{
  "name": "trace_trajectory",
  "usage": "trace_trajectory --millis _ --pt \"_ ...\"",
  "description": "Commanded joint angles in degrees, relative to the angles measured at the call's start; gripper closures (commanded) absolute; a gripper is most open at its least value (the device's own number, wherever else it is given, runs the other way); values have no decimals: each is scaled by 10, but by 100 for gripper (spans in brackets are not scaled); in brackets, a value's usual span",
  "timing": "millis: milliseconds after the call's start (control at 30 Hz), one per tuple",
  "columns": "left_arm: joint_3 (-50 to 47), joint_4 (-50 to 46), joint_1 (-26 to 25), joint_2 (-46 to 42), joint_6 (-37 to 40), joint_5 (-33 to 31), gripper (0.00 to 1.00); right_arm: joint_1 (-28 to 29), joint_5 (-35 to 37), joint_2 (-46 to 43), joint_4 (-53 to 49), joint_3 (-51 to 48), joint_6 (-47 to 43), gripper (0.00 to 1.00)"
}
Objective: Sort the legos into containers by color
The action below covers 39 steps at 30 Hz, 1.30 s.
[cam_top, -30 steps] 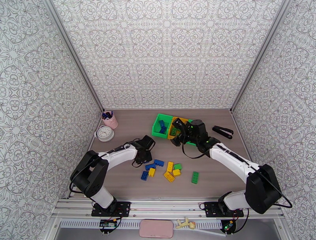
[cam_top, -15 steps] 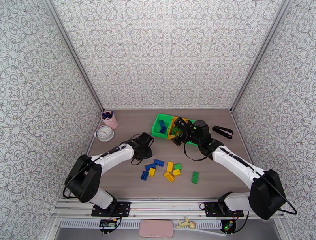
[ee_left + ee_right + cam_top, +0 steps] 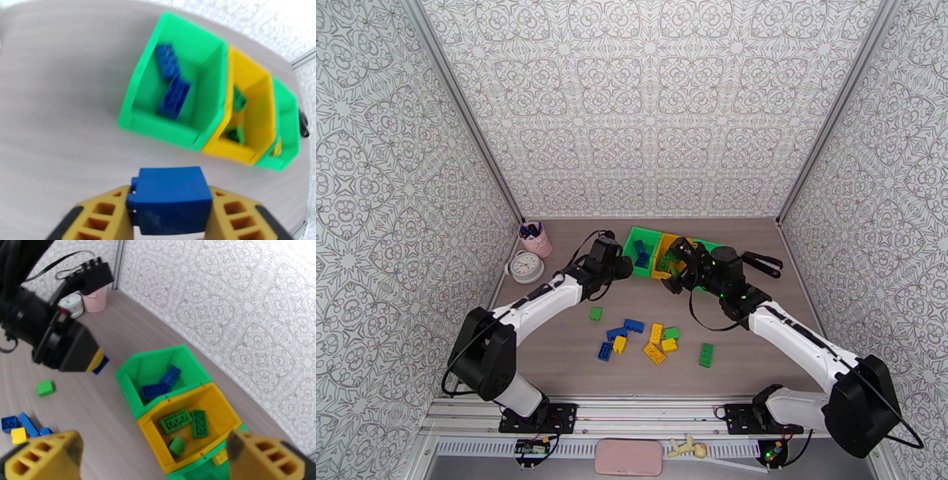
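The left end effector is closed part-way on a blue lego, holding it above the table, just short of the containers. The step in hand looks like delivery. The next move probably calls for carrying it forward over the leftmost green bin, which holds two blue bricks, then letting go. The lego's smooth broad face points at the wrist camera. Its height appears to run finger to finger, though that is hard to confirm. The right end effector gapes wide and empty above the bins.
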Motion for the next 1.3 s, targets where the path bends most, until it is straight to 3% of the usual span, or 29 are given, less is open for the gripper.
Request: trace_trajectory --millis 0,333,667,1000,1267 --pt "62 43 8 54 30 4 72 -2 -1 -9 11 -13 13 1" --pt "237 6 14 220 53 12 71 -6 14 -36 -4 -27 5 0" --pt "339 -32 21 297 72 38 65 -8 23 -42 -19 -21 5 0" --pt "307 -29 26 241 91 60 27 -9 11 -43 -39 -5 6 0" --pt "190 7 30 128 79 46 6 1 -74 -26 -102 11 -19 0"
